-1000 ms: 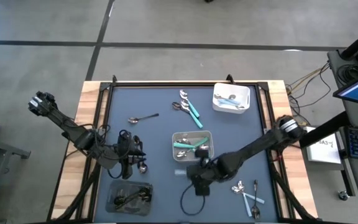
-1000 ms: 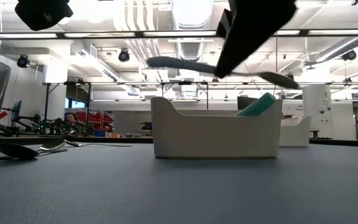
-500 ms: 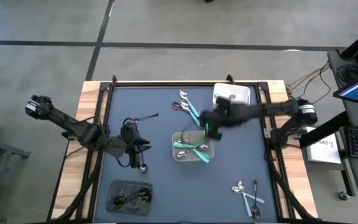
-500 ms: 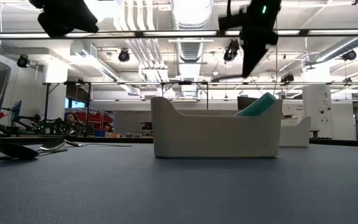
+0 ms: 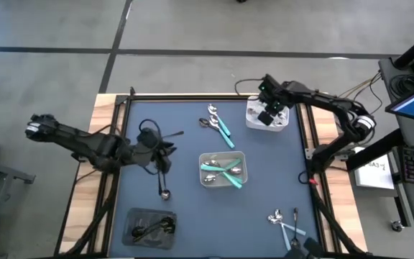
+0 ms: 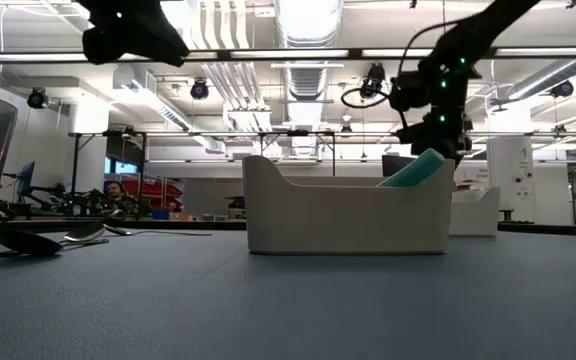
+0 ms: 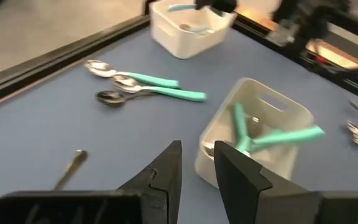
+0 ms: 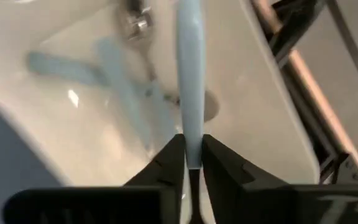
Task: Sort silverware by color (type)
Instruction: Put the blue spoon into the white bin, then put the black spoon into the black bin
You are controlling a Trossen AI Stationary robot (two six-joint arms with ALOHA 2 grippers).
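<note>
I am hovering my right gripper (image 5: pixel 270 113) over the white tray (image 5: pixel 282 124) at the far right of the table, and its fingers (image 8: pixel 169 163) are pinching the middle of a pale-blue-handled utensil (image 8: pixel 190 87) that is roughly level above the tray, with 3 more pale-blue pieces (image 8: pixel 114 74) lying on the tray floor under it. My left gripper (image 5: pixel 161 147) is moving above the mat on the left side, its 2 fingers (image 7: pixel 166 171) standing narrowly apart with nothing between them. The rest of the silverware is lying scattered: teal-handled spoons (image 5: pixel 220 124) loose on the mat just beside the white tray, more teal ones in the grey tray (image 5: pixel 222 156) at the centre, a dark spoon (image 5: pixel 165 136) far-left, another spoon (image 5: pixel 164 188) below my left gripper, black pieces in the dark tray (image 5: pixel 149 229) at the near-left, and a small heap (image 5: pixel 286 225) at the near-right. If I am letting go from this height, the utensil could tip against the tray wall and pivot out over the rim, because its handle is long and roughly level. If the handle is clinging to 1 finger as I open, it could be dragged off target when I lift away.
</note>
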